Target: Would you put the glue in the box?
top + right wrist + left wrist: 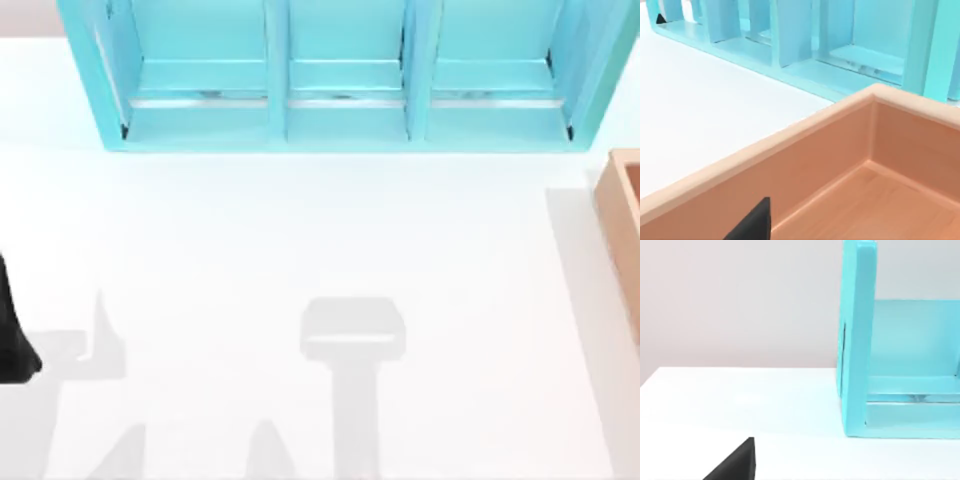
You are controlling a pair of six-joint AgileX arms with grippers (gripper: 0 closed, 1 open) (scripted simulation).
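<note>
The glue is out of view. The box (622,215) is tan wood with thick walls and stands at the table's right edge, cut off by the top view. In the right wrist view its rim (765,142) and pinkish-brown inside fill the near part, and a black part of my right gripper (752,224) hangs over the inside by the wall. A black piece of my left arm (12,340) sits at the table's left edge. In the left wrist view a dark part of my left gripper (735,462) hovers over the white table.
A large turquoise shelf unit (345,110) with three open bays runs along the back of the white table (300,230). Its end wall (856,340) stands ahead of the left wrist. The shelf's front (790,65) lies just behind the box.
</note>
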